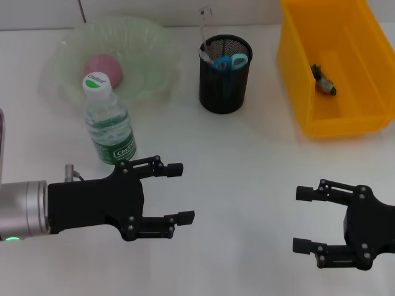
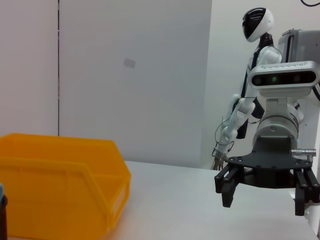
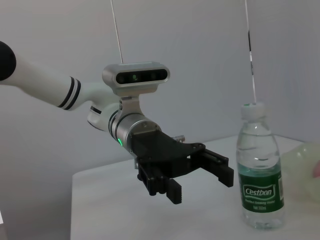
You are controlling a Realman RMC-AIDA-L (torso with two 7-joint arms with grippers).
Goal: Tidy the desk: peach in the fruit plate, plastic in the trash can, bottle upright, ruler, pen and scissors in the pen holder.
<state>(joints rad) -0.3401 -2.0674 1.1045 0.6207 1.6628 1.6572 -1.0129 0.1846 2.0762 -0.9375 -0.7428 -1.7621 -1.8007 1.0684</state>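
desk looks done: bottle [image 1: 110, 120] upright, peach [image 1: 103, 66] in plate [image 1: 154, 74], trash can [image 1: 296, 68] probably holds the plastic. left gripper [image 1: 179, 192] & right gripper [image 1: 303, 219] both spread, empty; next: retract.

You will see two matte black grippers, left gripper [image 1: 179, 192] and right gripper [image 1: 303, 219], with linked fingers and small silver screws. The left wrist [image 1: 21, 209] is brushed silver with a green indicator light, on a white arm banded in black.
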